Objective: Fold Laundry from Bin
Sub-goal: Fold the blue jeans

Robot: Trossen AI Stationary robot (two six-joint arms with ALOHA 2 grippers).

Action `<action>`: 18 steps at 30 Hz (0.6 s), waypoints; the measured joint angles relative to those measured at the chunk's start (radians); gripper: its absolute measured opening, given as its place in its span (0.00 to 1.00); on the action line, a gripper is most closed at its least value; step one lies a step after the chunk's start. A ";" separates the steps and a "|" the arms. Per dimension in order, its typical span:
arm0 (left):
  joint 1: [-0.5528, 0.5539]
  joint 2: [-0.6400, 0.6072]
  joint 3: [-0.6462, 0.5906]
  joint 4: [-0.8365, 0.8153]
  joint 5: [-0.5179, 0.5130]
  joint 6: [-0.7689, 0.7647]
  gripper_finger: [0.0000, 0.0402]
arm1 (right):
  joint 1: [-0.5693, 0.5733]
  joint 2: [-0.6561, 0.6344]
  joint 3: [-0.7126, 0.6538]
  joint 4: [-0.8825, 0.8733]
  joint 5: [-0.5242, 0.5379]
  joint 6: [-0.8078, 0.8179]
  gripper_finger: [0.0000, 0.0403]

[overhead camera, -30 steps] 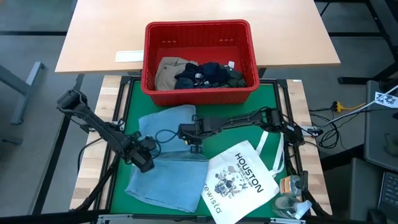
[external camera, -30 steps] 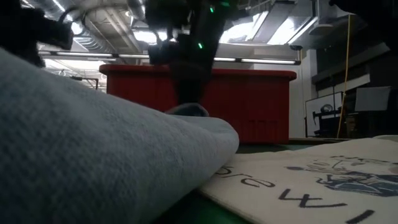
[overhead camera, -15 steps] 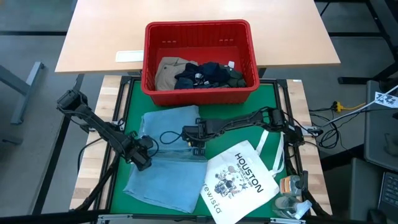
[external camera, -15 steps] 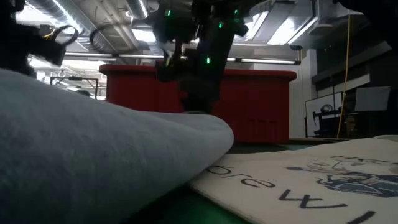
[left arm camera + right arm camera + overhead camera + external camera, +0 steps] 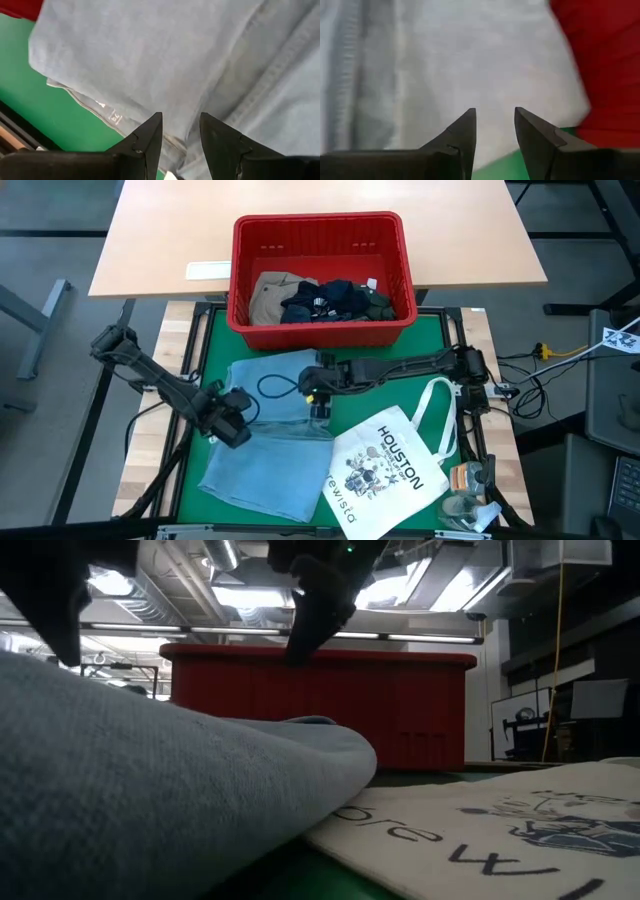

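Light blue denim garment (image 5: pixel 268 445), red bin (image 5: pixel 322 235), green mat (image 5: pixel 211 340).

1. Low view: light blue denim garment (image 5: pixel 150 800) fills the near side and runs off the edge; it hides the table there.
2. Red bin (image 5: pixel 330 705): contents hidden behind its wall in this view.
3. Tote bag (image 5: pixel 385 470): its corner is cut by the high view's bottom edge.
4. Right wrist view: blurred throughout.

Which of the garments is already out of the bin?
The light blue denim garment, spread on the green mat under both arms. The khaki, navy and dark green ones lie bunched inside the red bin.
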 joint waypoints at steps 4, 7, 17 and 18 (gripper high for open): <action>0.071 0.000 -0.010 0.004 -0.037 -0.001 0.31 | -0.019 0.009 0.000 0.006 0.077 -0.021 0.33; 0.129 0.000 -0.031 0.018 -0.078 0.000 0.31 | -0.055 0.043 0.000 0.011 0.071 -0.022 0.33; 0.319 0.000 -0.235 0.111 -0.103 -0.001 0.31 | -0.157 0.174 -0.001 0.067 0.016 0.044 0.33; 0.334 0.000 -0.263 0.120 -0.103 -0.001 0.31 | -0.163 0.186 -0.001 0.071 0.001 0.051 0.33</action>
